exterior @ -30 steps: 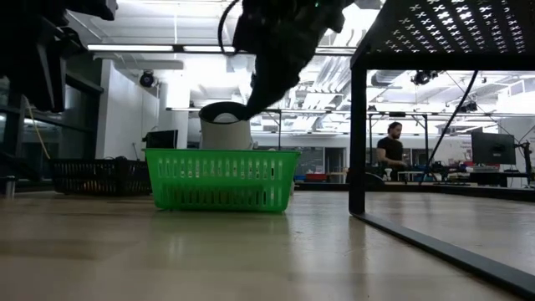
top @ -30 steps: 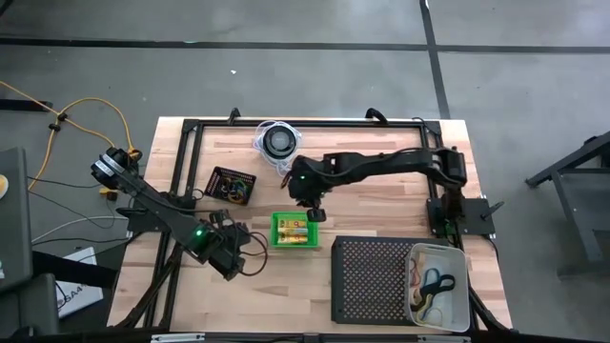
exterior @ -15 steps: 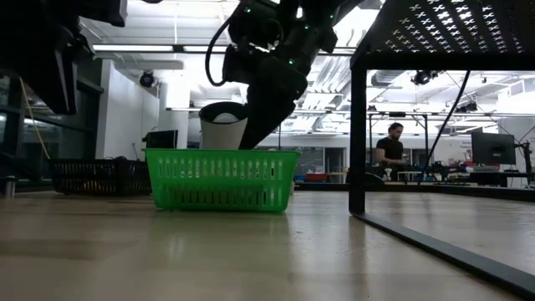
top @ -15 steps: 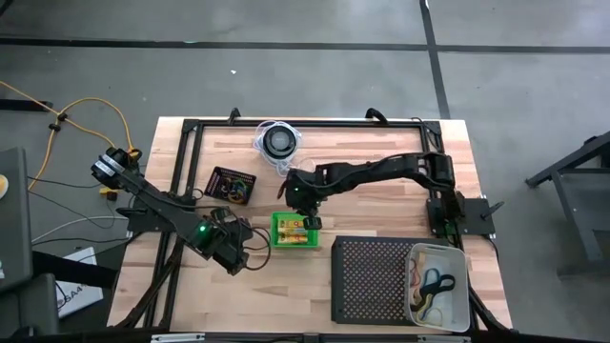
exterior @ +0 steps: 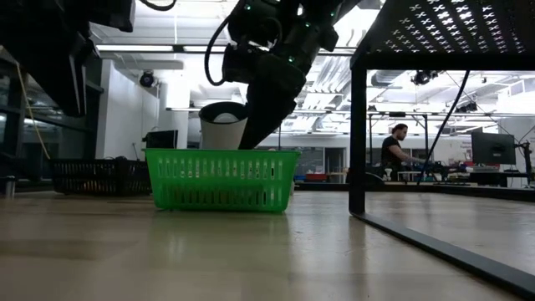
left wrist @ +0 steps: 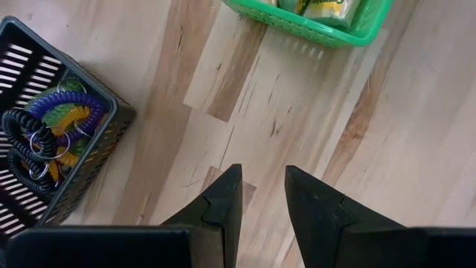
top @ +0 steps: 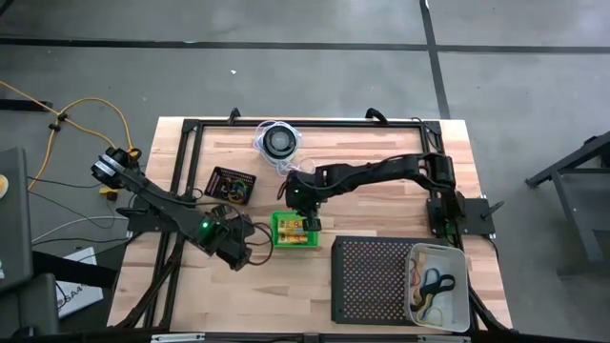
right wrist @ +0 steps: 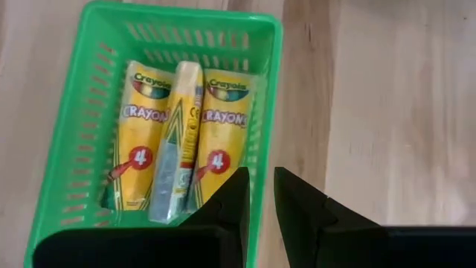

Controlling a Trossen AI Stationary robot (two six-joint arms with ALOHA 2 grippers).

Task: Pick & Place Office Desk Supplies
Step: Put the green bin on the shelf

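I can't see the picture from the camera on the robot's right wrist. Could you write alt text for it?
A green basket on a pale wooden table holds three small yellow crayon packs, one lying tilted on top of the other two. The right tool hovers over the basket's rim, its two dark fingers slightly apart and empty.

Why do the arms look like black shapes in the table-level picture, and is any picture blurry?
Low view: bright ceiling lights behind silhouette the arms above the green basket. Right wrist view: crayon packets read sharply; the right hand up close is soft.
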